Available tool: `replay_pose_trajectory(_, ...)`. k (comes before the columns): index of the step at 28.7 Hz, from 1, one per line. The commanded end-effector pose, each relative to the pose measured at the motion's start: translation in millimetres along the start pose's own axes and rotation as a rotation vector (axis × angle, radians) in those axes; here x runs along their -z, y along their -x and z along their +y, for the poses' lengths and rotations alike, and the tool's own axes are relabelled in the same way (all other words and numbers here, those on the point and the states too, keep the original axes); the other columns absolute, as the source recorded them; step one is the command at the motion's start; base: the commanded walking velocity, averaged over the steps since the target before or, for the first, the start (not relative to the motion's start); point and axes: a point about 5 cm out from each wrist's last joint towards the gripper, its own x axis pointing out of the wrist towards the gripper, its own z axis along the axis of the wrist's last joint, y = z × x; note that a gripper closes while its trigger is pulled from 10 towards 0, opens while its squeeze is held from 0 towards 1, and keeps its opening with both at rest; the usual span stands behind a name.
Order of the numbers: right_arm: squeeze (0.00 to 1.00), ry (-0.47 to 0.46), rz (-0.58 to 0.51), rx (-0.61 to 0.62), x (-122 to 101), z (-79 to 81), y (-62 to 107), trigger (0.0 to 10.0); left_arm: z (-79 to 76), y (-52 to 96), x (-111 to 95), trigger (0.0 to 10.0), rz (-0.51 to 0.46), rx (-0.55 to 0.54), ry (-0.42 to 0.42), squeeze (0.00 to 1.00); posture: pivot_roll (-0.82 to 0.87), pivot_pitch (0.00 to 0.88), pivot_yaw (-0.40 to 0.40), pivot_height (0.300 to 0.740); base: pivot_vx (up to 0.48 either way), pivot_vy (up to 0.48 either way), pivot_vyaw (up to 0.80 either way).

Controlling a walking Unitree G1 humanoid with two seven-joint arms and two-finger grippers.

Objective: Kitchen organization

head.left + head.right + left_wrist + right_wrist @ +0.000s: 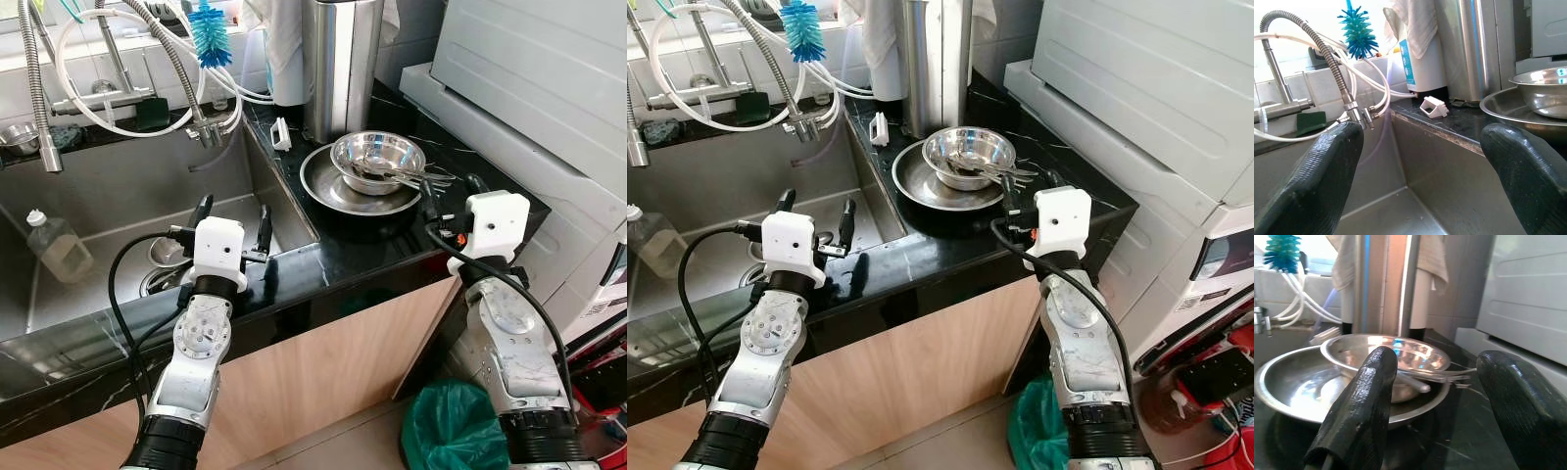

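Observation:
A steel bowl [375,154] sits inside a wider steel plate [317,182] on the black counter [294,259], right of the sink [118,191]. Forks and spoons [423,179] lie across the bowl's rim toward the right. My right gripper [452,192] is open at counter height just in front of the plate, aimed at the bowl [1386,350]; nothing is between its fingers [1359,411]. Over the sink's right half, close to its front edge, my left gripper [233,217] hangs open and empty, its fingers [1327,171] pointing toward the sink's back wall.
A tall steel canister [341,59] and a white clip [281,134] stand behind the plate; a blue bottle brush hangs by the faucet. Faucet hoses [167,59] arch over the sink. A plastic bottle [57,245] lies in the sink. A white appliance [529,78] bounds the counter's right side. A green bin bag [456,426] sits on the floor.

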Motion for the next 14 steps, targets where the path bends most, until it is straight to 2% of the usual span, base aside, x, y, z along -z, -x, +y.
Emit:
replay_pose_trajectory(1, 0.00, 0.001, 0.009, -0.024, 0.3, 3.2, -0.8, 10.0, 0.4, -0.4, -2.4, 10.0, -0.006, -0.001, -0.009, 0.00, 0.04, 0.066, 0.021, 0.740, 0.000, 0.000, 0.00)
replay_pose_trajectory(14, 0.00, 0.001, 0.014, -0.079, 0.0, 10.6, 0.3, 10.0, 0.6, -0.3, -3.1, 10.0, -0.008, -0.007, -0.006, 0.00, 0.03, 0.067, 0.021, 0.740, 0.000, 0.000, 0.00)
